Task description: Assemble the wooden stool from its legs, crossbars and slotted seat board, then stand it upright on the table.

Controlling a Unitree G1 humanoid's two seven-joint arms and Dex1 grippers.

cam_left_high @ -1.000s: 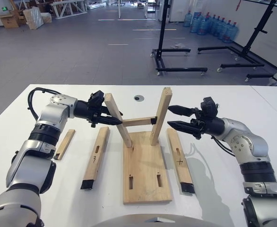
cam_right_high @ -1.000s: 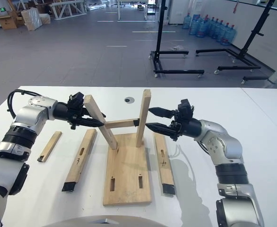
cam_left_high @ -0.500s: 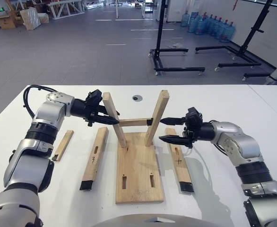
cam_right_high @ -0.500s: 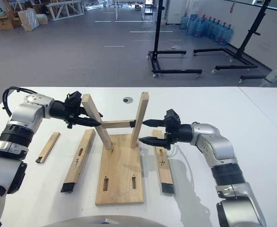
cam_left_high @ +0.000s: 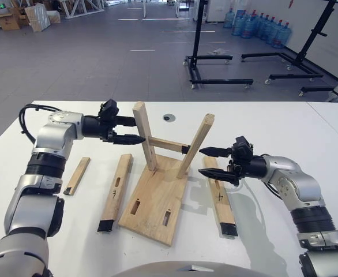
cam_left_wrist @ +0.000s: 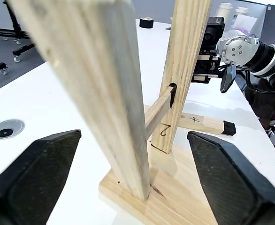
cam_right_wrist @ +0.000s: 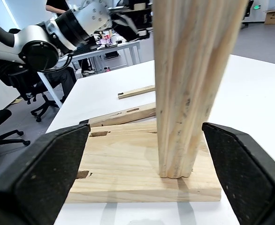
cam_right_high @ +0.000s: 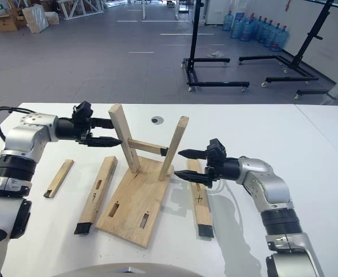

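The slotted seat board [cam_left_high: 154, 199] lies flat on the white table, turned at an angle. Two legs stand in its far slots: the left leg [cam_left_high: 144, 135] and the right leg [cam_left_high: 195, 145], joined by a crossbar [cam_left_high: 167, 145]. My left gripper [cam_left_high: 135, 129] is open, its tips at the left leg, which stands between its fingers [cam_left_wrist: 34, 178] in the left wrist view. My right gripper [cam_left_high: 203, 161] is open beside the lower half of the right leg [cam_right_wrist: 194, 84]. Two loose legs lie flat, one [cam_left_high: 116, 191] left of the board and one [cam_left_high: 220, 195] right of it.
A short loose crossbar [cam_left_high: 78, 175] lies at the left, under my left arm. A round grommet hole [cam_left_high: 168, 118] sits in the table behind the legs. Bare table [cam_left_high: 284, 127] stretches at the far right. Black wheeled racks stand on the floor beyond.
The seat board with its two legs has turned on the table, its near end swinging left. My right gripper came in lower beside the right leg. The left gripper stays at the left leg.
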